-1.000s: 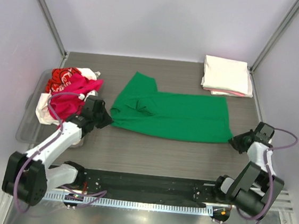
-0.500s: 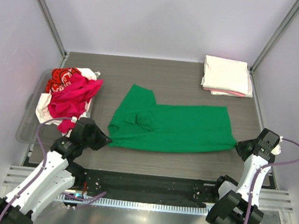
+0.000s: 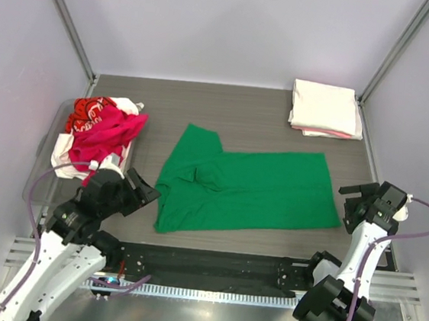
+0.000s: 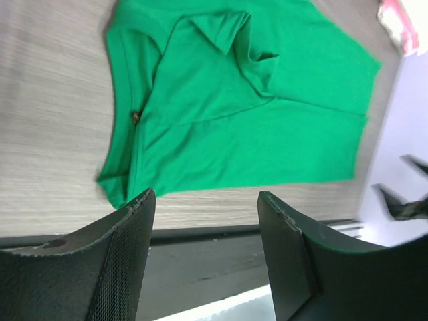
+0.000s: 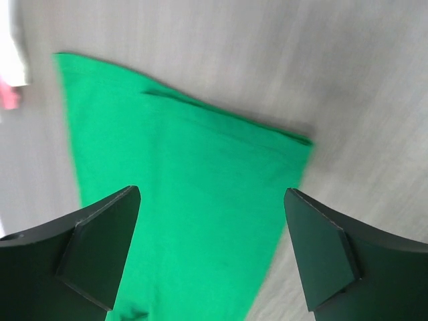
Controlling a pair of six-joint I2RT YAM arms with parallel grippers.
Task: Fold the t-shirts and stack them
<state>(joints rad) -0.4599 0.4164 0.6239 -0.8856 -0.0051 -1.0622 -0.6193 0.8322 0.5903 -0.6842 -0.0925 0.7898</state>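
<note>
Judging the task as partway through. Counting as done a small folded stack (image 3: 326,108) at the far right corner of the surface (image 3: 258,111), cream-white on top with a pink edge (image 3: 341,134) peeking out beneath. Finding the green t-shirt (image 3: 242,190) lying across the middle of the surface, looking folded once along its length, one sleeve tucked over near the collar with creases there. Probably needing more folds before joining the stack. Gripping nothing on either side: showing the left pincer (image 3: 144,190) parted wide just off the shirt's left end, and the right pincer (image 3: 360,197) gaping wider just off the right hem, both clear of the cloth in the wrist views.

Turning to the clear plastic bin (image 3: 39,184) at the left edge. Carrying a loose heap of unfolded tees: a magenta-red one (image 3: 105,137) on top, a red one with white print (image 3: 89,109) behind it, a white one (image 3: 62,161) underneath at the near side. Reckoning all three as awaiting folding.
</note>
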